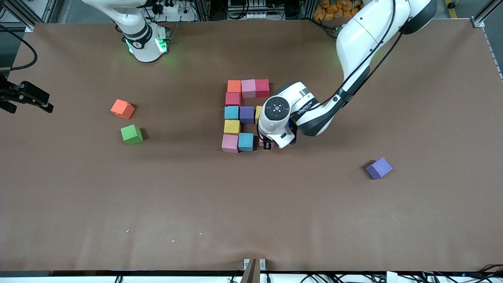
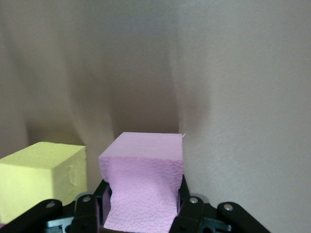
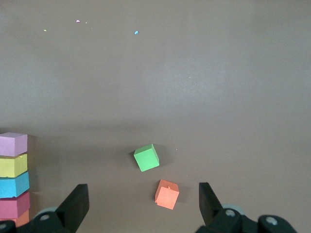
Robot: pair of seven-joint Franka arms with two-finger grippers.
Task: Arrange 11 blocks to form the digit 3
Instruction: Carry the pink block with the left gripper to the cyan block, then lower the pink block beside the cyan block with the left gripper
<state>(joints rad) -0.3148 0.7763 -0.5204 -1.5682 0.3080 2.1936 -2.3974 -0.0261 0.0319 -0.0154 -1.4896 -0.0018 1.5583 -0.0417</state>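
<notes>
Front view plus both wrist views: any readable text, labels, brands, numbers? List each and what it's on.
None readable.
Left arm's wrist: a dark band carries lettering, too small to read.
Blocks, e.g. the pink block gripped in the left gripper: plain faces, no print.
Table: unmarked.

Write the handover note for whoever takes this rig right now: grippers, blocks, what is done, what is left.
Left gripper: jaws shut on a pink foam cube, low at the open end of the figure's nearest row, beside the light blue cube.
Right gripper: open, empty, waiting at the right arm's end of the table.
Done: ten coloured cubes grouped mid-table as the digit.
Left: release the pink cube in its slot.
Loose: orange cube, green cube, purple cube.
</notes>
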